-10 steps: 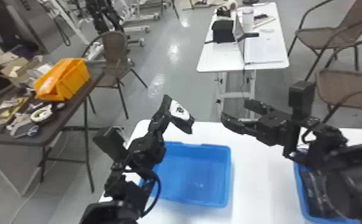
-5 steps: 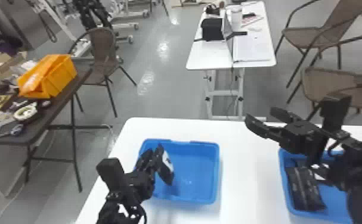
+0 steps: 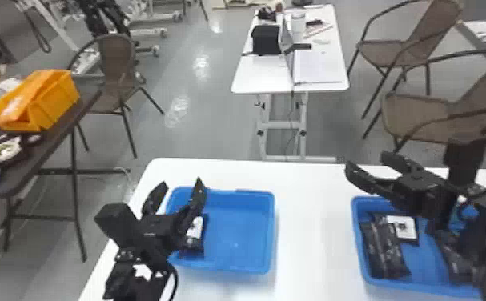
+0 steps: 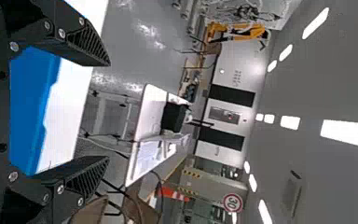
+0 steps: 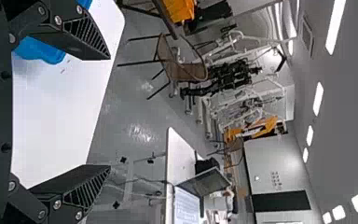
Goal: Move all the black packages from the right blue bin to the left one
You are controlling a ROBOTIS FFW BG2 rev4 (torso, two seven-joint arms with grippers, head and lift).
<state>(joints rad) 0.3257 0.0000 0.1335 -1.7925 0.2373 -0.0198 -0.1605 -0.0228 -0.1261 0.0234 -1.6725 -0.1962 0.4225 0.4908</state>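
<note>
One black package (image 3: pixel 197 245) lies at the left edge of the left blue bin (image 3: pixel 237 236). More black packages (image 3: pixel 385 253) occupy the right blue bin (image 3: pixel 422 262). Left gripper (image 3: pixel 181 183) and right gripper (image 3: pixel 366 159): fingers apart.

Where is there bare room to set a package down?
Bare white tabletop lies between the left bin and the right bin; the left bin's floor is open right of its package. Crowded: the right bin's left side, where black packages lie.
</note>
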